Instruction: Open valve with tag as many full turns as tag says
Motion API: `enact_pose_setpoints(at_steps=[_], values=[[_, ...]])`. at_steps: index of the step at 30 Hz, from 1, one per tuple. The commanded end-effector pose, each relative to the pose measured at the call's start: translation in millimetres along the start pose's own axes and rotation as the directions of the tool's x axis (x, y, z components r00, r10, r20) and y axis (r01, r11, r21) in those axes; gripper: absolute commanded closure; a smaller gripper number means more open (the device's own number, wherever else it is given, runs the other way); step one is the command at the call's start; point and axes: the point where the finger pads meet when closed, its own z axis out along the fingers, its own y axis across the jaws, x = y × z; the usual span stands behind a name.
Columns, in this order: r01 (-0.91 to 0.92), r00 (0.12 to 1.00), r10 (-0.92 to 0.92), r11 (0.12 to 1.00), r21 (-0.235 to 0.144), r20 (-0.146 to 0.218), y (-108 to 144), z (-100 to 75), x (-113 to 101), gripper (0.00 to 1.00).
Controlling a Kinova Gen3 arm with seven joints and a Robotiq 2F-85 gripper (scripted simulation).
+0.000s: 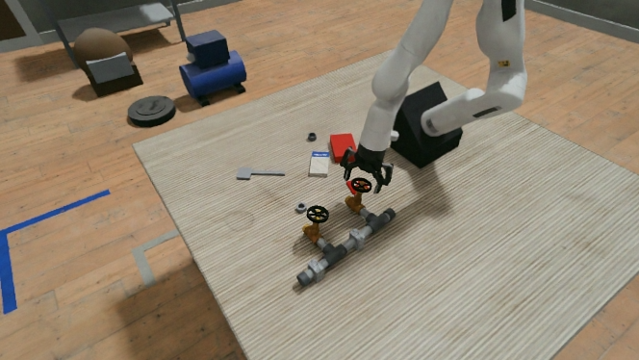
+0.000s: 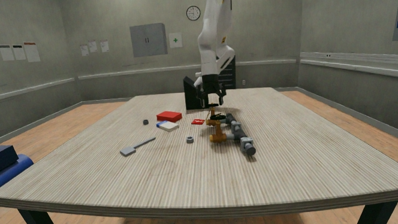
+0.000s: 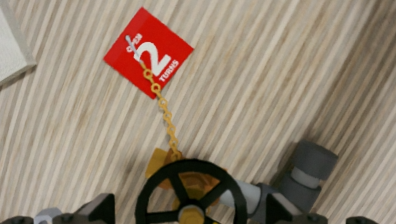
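A grey pipe (image 1: 346, 243) lies on the table with two brass valves, each with a black handwheel. The far valve's handwheel (image 1: 361, 185) has a chain (image 3: 165, 112) running to a red tag (image 3: 148, 52) that reads "open 2 turns"; the tag also shows in the exterior view (image 2: 198, 121). The near valve's handwheel (image 1: 318, 216) has no tag. My gripper (image 1: 367, 175) is open right over the far handwheel (image 3: 191, 192). Its fingers stand on either side of the rim without touching it. It holds nothing.
A red box (image 1: 343, 145), a white box (image 1: 319, 164), a grey flat tool (image 1: 260, 173), a nut (image 1: 301, 205) and a small dark ring (image 1: 312, 137) lie on the table left of the valves. The arm's black base block (image 1: 425, 125) stands behind them.
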Motion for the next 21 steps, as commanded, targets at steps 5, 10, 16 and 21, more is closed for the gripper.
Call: enact_pose_setpoints(at_steps=[5,10,16,21], values=[[-0.388,0.922,0.388,0.922,0.004,-0.015,-0.1,-0.4,0.1,0.00],[-0.591,0.807,0.591,0.807,0.008,-0.013,-0.1,-0.4,0.1,0.00],[-0.725,0.688,0.725,0.688,0.010,-0.012,-0.1,-0.4,0.1,0.00],[-0.854,0.521,0.854,0.521,0.012,-0.009,-0.1,-0.4,0.1,0.00]])
